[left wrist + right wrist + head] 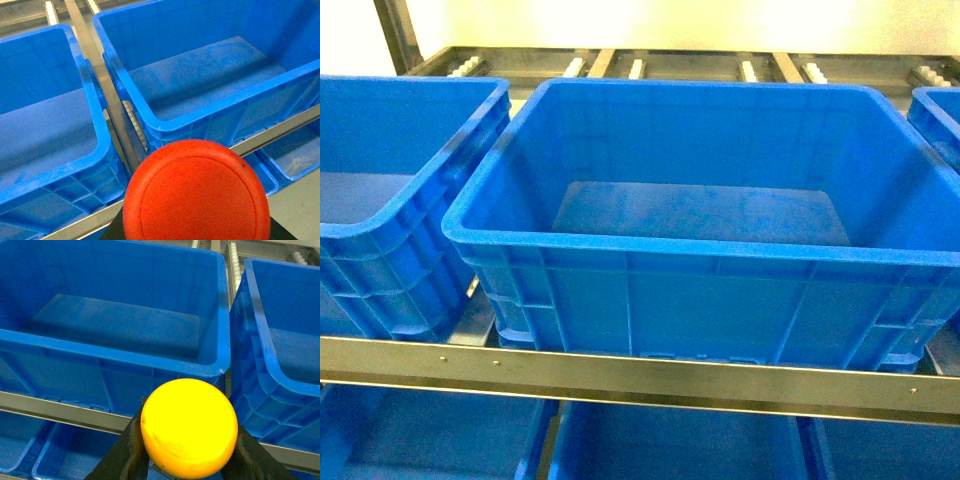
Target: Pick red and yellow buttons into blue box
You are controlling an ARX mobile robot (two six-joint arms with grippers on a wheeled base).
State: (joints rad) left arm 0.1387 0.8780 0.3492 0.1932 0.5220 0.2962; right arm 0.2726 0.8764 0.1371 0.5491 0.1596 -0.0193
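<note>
The blue box (670,255) stands in the middle of the shelf, deep, with nothing visible inside. Neither gripper shows in the head view. In the left wrist view the red button (196,192) fills the lower middle, cap toward the camera, held in the air before the box's near rim (225,102). My left gripper (195,232) is shut on it, with only dark finger edges (116,231) showing beside the cap. In the right wrist view my right gripper (189,440) is shut on the yellow button (189,427) between black fingers (127,445), in front of the box's front wall (115,352).
Similar blue crates stand on the left (380,240) and right (935,110) of the box. A metal shelf rail (640,375) runs across in front, with more blue crates (670,445) on the level below. Roller tracks (635,68) lie behind.
</note>
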